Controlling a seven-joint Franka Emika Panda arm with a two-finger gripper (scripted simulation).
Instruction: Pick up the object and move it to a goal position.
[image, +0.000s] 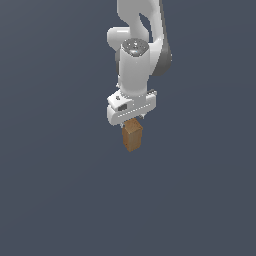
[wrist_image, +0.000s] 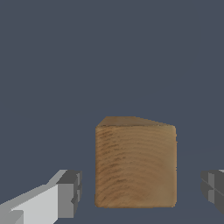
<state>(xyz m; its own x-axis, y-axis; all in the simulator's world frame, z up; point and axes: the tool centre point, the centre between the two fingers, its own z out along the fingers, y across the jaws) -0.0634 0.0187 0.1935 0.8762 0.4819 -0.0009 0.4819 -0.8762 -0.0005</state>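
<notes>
Your white two-fingered claw (wrist_image: 140, 192) stands released — its grey fingertip pads (wrist_image: 72, 192) sit apart from the block's sides. The small tan-brown wood-grained rectangular block (wrist_image: 135, 164) stands upright between them, directly beneath the claw.

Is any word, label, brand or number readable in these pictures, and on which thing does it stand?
None. The block shows only wood grain. The gripper and the arm are plain white and grey; a small dark mark on the gripper's housing in the exterior view is not readable text.
</notes>
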